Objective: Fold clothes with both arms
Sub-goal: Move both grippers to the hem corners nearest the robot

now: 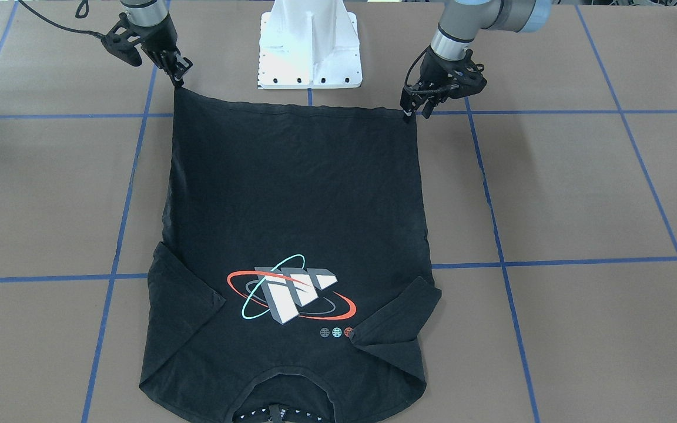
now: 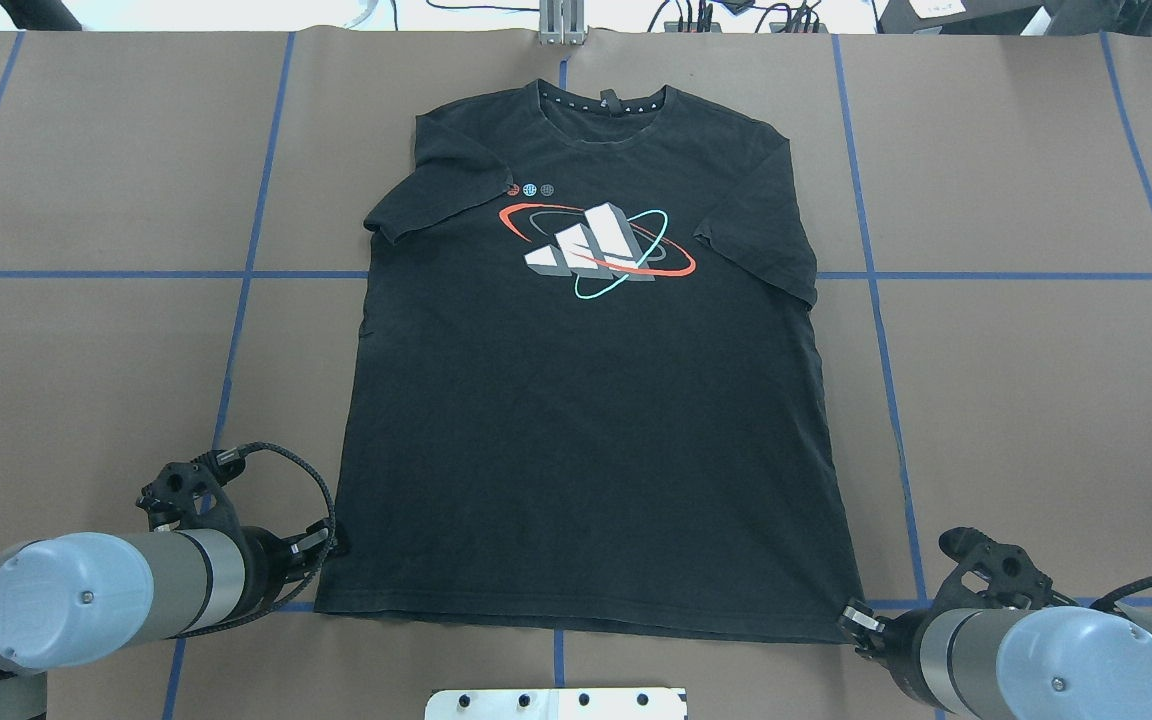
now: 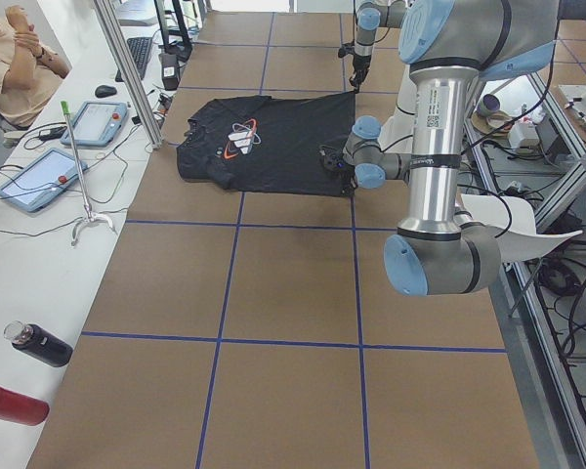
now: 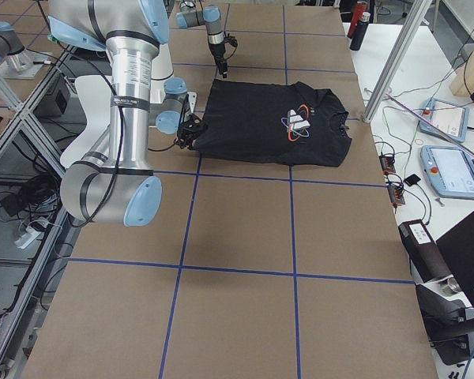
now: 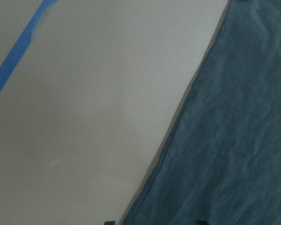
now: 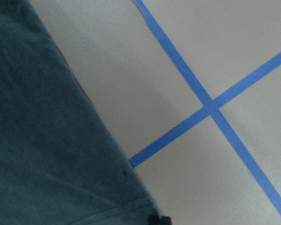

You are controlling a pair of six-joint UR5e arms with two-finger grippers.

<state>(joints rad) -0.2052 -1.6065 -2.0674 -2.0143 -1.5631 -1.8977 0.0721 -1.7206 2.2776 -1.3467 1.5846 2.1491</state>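
The black T-shirt (image 2: 586, 400) lies flat and print up, its collar (image 2: 604, 105) at the far side and its hem towards me. Both sleeves are folded inwards. My left gripper (image 2: 328, 545) sits low at the hem's left corner. In the left wrist view (image 5: 156, 223) its fingertips (image 5: 110, 222) stand apart, with the shirt's edge between them. My right gripper (image 2: 851, 618) is at the hem's right corner. In the right wrist view its tips (image 6: 159, 219) are together on that corner. In the front view that corner (image 1: 177, 89) is drawn to a point under the right gripper (image 1: 180, 79).
The white pedestal base (image 1: 310, 47) stands just behind the hem, between the arms. Blue tape lines (image 2: 876, 330) cross the brown table. Tablets and a person (image 3: 20, 59) are at the far side bench, and bottles (image 3: 39, 344) lie near the table's left end.
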